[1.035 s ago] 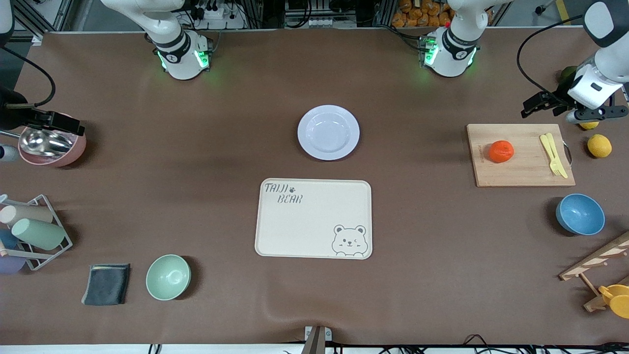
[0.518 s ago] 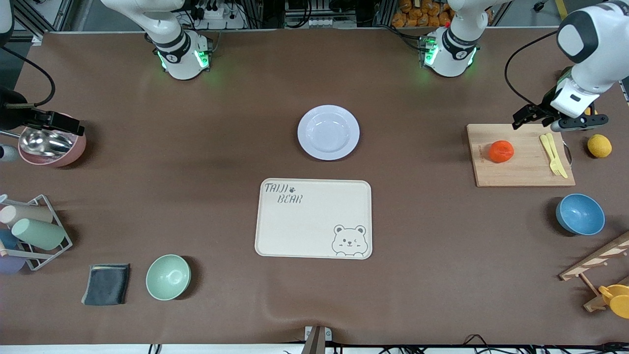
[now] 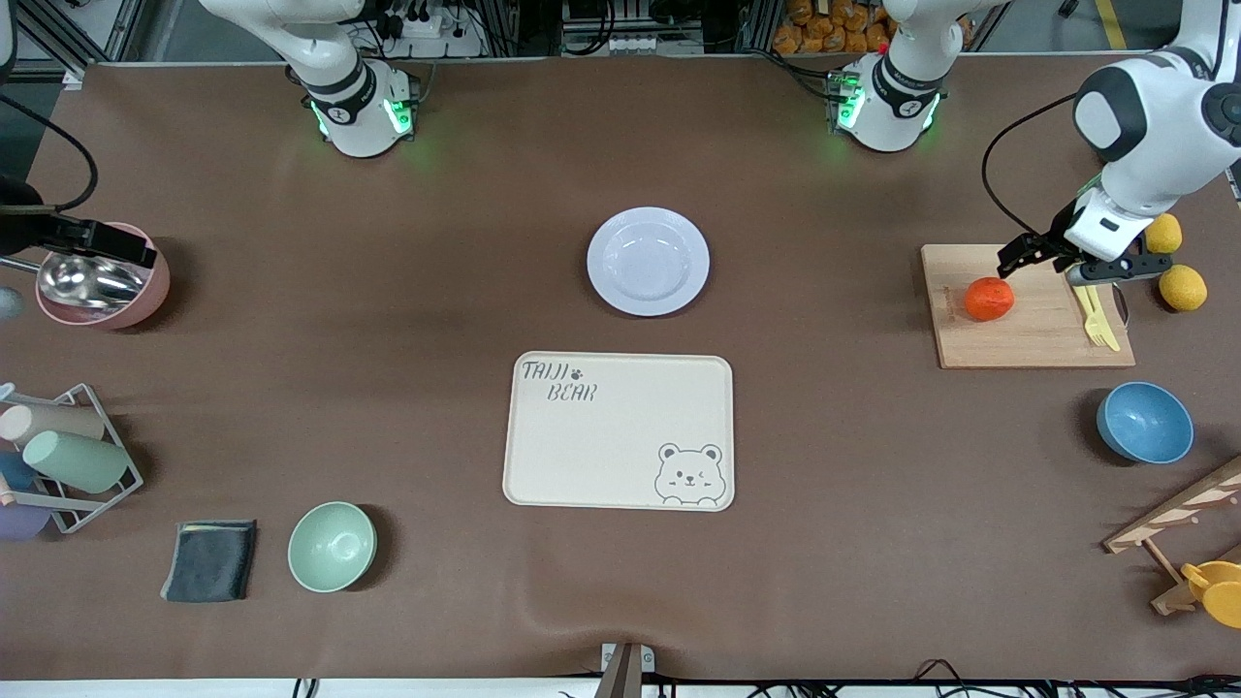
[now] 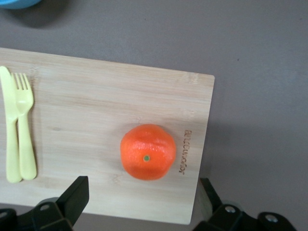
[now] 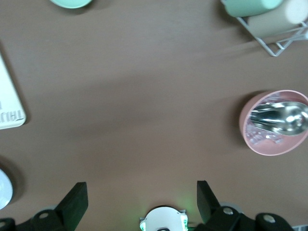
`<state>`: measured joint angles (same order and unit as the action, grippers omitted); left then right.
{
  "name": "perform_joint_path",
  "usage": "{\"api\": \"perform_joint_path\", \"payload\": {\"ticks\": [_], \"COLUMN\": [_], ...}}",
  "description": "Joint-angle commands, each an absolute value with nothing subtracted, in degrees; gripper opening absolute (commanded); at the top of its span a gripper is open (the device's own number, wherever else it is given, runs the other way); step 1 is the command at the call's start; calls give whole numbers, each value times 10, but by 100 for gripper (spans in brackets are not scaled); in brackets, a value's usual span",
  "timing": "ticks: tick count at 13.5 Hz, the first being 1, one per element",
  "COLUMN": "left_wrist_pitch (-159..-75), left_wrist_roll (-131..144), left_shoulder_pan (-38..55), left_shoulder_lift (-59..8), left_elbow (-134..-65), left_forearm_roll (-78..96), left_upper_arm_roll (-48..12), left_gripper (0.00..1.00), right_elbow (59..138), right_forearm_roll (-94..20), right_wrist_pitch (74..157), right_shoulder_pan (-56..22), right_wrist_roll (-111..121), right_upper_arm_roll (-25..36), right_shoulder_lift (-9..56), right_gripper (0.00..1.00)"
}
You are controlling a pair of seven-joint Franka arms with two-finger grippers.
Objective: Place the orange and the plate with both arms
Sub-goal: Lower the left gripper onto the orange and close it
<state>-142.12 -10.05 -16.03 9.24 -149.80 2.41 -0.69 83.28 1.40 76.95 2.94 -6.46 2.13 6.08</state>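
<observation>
The orange (image 3: 989, 299) lies on a wooden cutting board (image 3: 1028, 339) toward the left arm's end of the table. In the left wrist view the orange (image 4: 147, 152) sits just ahead of the jaws. My left gripper (image 3: 1030, 256) is open and empty, up over the board's edge beside the orange; its jaws (image 4: 143, 199) stand wide apart. The pale lavender plate (image 3: 648, 261) lies empty mid-table, farther from the front camera than the bear tray (image 3: 619, 429). My right gripper (image 3: 107, 242) is open and empty over a pink bowl (image 3: 102, 283); its wrist view (image 5: 142, 199) shows bare table between the jaws.
A yellow fork and knife (image 3: 1093, 305) lie on the board, with two lemons (image 3: 1183, 287) beside it. A blue bowl (image 3: 1144, 422) and a wooden rack (image 3: 1178, 519) are nearer the camera. A cup rack (image 3: 58, 456), grey cloth (image 3: 208, 560) and green bowl (image 3: 332, 546) sit toward the right arm's end.
My left gripper has moved from over the lemons in over the cutting board, toward the orange. The right arm has barely moved. Orange and plate are where they were.
</observation>
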Motion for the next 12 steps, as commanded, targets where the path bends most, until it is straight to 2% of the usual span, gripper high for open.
{"api": "perform_joint_path", "payload": {"ticks": [1,6,9,12], "left_wrist_pitch": [-1462,-1511,-1530,-1570], "left_wrist_roll": [-118,-118,-120,-141], "left_shoulder_pan": [-164,-161,-162,-166], "left_shoulder_lift": [54,4,-17,-49], "left_elbow": [-1497,-1497,-1497,-1497], "left_forearm_roll": [32,32,31,31], "left_upper_arm_roll": [-15,-25,-25,-25], "left_gripper": [100,100,100,100], "right_elbow": [827,827,827,828], "right_forearm_roll": [33,29,28,34], "right_wrist_pitch": [779,844,851,848], "right_shoulder_pan": [66,137,136,97], "right_wrist_roll": [-66,-64,-64,-58], "right_upper_arm_roll": [15,15,14,11], "right_shoulder_lift": [76,96,106,137], "right_gripper": [100,100,100,100]}}
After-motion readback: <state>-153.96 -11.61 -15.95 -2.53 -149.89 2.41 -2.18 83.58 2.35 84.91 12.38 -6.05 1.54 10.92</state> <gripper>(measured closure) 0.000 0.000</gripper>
